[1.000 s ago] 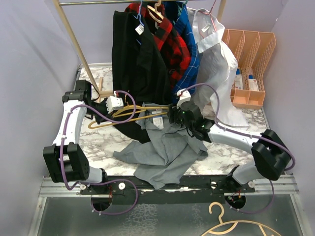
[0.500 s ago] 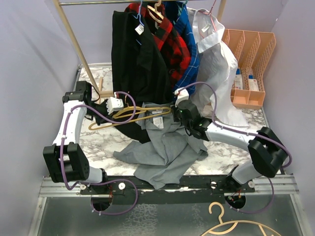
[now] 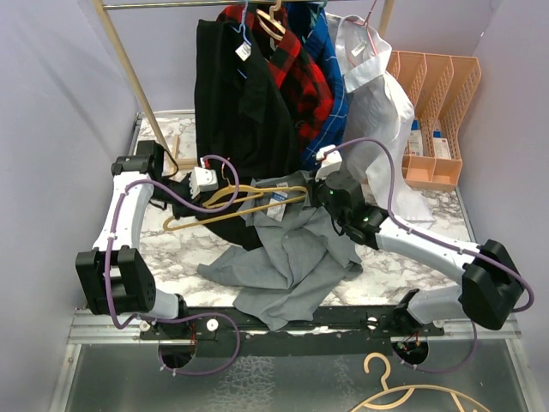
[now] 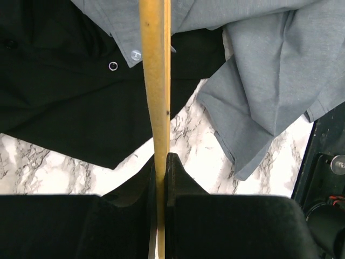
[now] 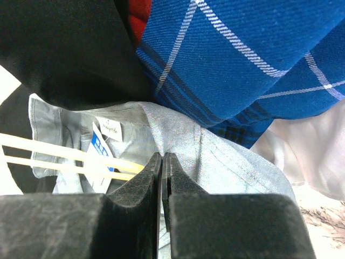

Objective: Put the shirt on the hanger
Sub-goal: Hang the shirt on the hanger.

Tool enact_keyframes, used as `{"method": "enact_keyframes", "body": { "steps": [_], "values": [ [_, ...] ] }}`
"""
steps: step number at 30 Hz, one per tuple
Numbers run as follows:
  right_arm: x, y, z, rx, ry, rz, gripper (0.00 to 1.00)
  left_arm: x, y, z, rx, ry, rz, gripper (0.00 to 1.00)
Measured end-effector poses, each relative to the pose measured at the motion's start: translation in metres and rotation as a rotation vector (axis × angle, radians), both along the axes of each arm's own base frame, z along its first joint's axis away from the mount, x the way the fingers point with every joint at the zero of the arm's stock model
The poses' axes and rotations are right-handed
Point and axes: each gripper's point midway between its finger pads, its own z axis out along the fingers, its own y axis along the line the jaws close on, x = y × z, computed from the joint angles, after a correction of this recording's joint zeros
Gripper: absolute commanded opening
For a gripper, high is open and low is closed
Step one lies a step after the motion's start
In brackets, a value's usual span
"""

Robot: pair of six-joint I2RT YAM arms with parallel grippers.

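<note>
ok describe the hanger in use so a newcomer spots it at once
Over the marble table, below the hanging black garment, the left fingers pinch a hanger that runs into the grey shirt's collar. It is thin and yellow-gold, unlike the pale curved hanger lying by the arm bases.

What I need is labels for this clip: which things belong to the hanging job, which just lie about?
In the job: grey shirt; yellow hanger; left gripper, shut on the hanger; right gripper, shut on the shirt.
Lying about: black garment; red plaid shirt; blue plaid shirt; white shirt; orange file rack.
</note>
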Motion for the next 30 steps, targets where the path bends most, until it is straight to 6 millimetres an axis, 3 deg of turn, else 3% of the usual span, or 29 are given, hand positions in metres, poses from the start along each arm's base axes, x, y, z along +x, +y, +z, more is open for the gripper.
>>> {"method": "enact_keyframes", "body": {
  "steps": [11,18,24,30],
  "values": [
    [-0.015,-0.011,0.017,0.008,0.000,0.017,0.02,0.020,0.004,0.002,0.018,-0.055,0.050,0.00],
    [-0.029,-0.015,0.011,0.003,0.034,0.048,0.01,0.026,0.007,0.004,0.031,-0.082,0.063,0.00],
    [-0.038,-0.002,0.009,0.047,0.070,0.121,0.01,0.021,-0.002,0.008,-0.005,-0.074,0.049,0.00],
    [-0.042,0.011,0.007,0.067,0.097,0.181,0.01,0.001,-0.022,0.011,-0.050,-0.015,-0.011,0.00]
  ]
}}
